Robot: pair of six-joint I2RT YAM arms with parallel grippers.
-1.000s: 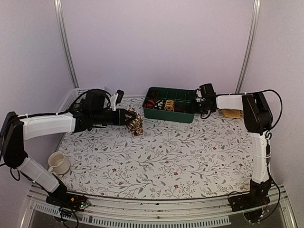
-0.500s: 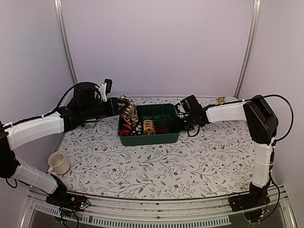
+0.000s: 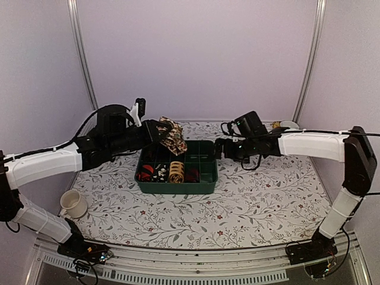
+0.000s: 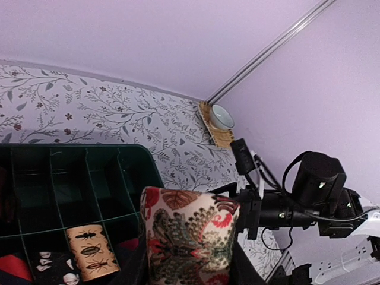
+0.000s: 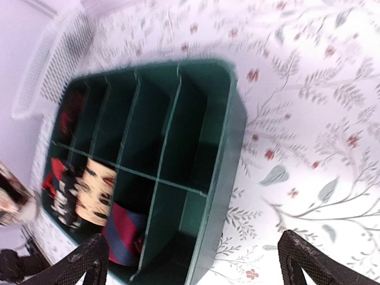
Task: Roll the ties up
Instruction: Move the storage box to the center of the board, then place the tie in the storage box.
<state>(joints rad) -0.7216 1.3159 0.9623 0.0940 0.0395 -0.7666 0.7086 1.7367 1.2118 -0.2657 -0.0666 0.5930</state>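
A rolled, leaf-patterned tie (image 3: 172,136) hangs above the back left part of the green divided tray (image 3: 178,189), with my left gripper (image 3: 161,133) shut on it. In the left wrist view the roll (image 4: 189,231) fills the space between the fingers of that gripper (image 4: 189,264), over the tray (image 4: 83,147). Several rolled ties lie in the tray's front compartments, among them a tan one (image 3: 176,171) and a red and navy one (image 5: 124,234). My right gripper (image 3: 218,148) stands open at the tray's right wall (image 5: 231,130), its own view (image 5: 196,261) showing nothing between the fingers.
A white cup (image 3: 74,203) stands near the front left. A small bowl (image 3: 289,124) on a woven mat sits at the back right corner. A white basket (image 5: 53,59) lies beyond the tray's far left side.
The tray has slid from the back right toward the middle left with the right gripper, which has now let go and opened. The left arm lifted the rolled tie over the tray.
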